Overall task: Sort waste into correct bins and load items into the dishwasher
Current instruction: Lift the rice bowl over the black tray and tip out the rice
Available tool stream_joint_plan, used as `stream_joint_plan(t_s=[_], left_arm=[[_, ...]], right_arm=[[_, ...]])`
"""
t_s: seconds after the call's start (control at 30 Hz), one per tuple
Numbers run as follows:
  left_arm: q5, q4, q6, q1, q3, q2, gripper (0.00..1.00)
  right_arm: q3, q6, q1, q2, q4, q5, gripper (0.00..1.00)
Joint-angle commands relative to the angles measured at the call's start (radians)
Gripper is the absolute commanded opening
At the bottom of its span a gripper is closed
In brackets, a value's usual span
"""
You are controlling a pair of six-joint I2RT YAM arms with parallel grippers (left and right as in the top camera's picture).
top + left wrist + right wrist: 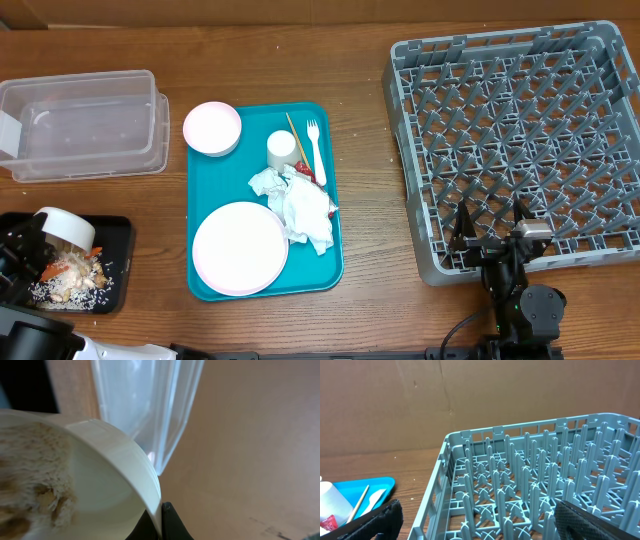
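A: What's lost in the left wrist view?

B: The pale round bowl [110,470] runs off the left and bottom edges, and the beige crumbs [35,485] in it are a blur. The left pincer [159,527] shows only 2 dark tips.

A: And overhead?

B: That bowl and the dark left arm [15,265] cover part of the shallow black rectangular tray [120,240]. The small red wrapper [318,181] lies mostly under the crumpled white paper napkins [305,210].

A: Right wrist?

B: The large grey plastic dish rack [520,475] and teal plastic serving tray [350,487] are cropped. The small white cup [329,502] is cut by the left edge. The right pincer [477,512] has 2 blurred fingers, cut by the bottom edge.
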Motion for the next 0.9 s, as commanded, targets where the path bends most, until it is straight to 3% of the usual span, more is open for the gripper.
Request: stream_joint_plan(t_s=[0.0,0.27,0.5,0.67,0.7,0.87], left_arm=[[0.091,-0.020,0.049,0.002,-0.002,0.003,0.04],[0.100,-0.067,0.072,0.002,-0.002,0.003,0.04],[0.246,-0.077,0.078,0.013,-0.002,0.003,0.04],[0.204,-0.075,0.069,0.013,-0.002,0.003,0.04],[0.177,-0.010,-0.012,0.016,-0.002,0.004,0.04],[0.159,-0.097,-0.029,0.041,-0.002,0.004,0.04]], right_arm=[[-0.010,-0.004,0.005,-0.008,0.008,0.009,1.00],[-0.010,-0.005,0.005,-0.008,0.008,0.009,1.00],[-0.010,-0.004,0.005,-0.008,0.008,0.009,1.00],[-0.010,-0.004,0.005,-0.008,0.008,0.009,1.00],[-0.010,-0.005,0.005,-0.008,0.008,0.009,1.00],[-0.010,-0.004,0.005,-0.008,0.008,0.009,1.00]])
